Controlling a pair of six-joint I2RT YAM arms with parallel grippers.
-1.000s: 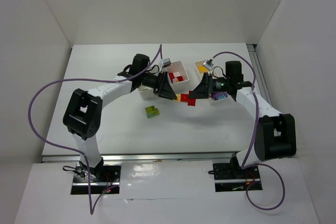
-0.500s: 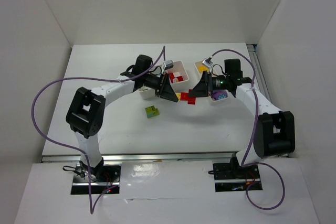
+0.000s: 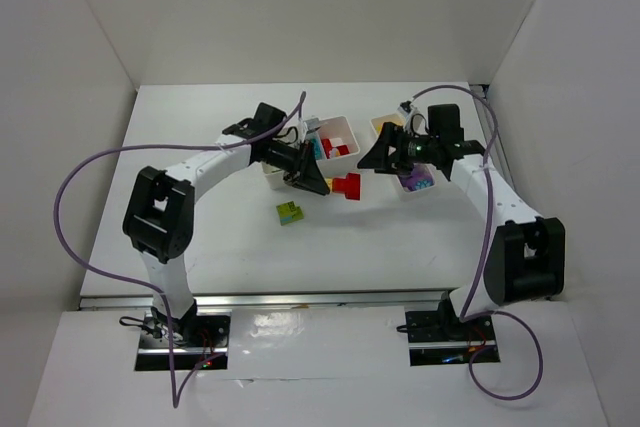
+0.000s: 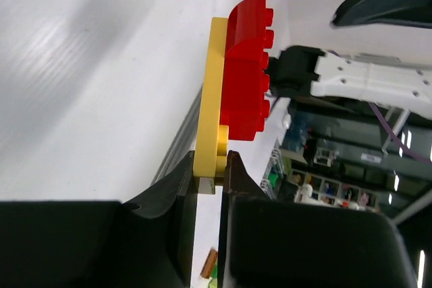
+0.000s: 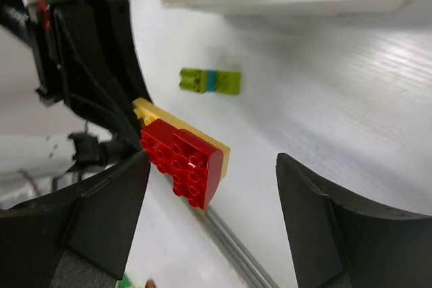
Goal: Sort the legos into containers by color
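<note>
My left gripper (image 4: 210, 166) is shut on the edge of a flat yellow lego (image 4: 209, 92) that has a red lego (image 4: 246, 79) stuck to its face. From above, the left gripper (image 3: 320, 183) holds this pair (image 3: 346, 185) well above the table between the two containers. My right gripper (image 5: 210, 163) stands open facing the red lego (image 5: 182, 163), with neither finger touching it. In the top view the right gripper (image 3: 370, 159) hangs just right of the pair. A green-and-teal lego (image 3: 291, 212) lies on the table.
The wider white container (image 3: 345, 127) holds red legos behind the left gripper. The narrower container (image 3: 404, 191) at the right holds yellow and purple legos. In the right wrist view a container's wall (image 5: 283, 3) runs along the top, above the green-and-teal lego (image 5: 210, 81).
My right gripper has opened, let go of the red lego and drawn back a little. My left gripper has shut on the yellow lego and carried the joined pair slightly left.
</note>
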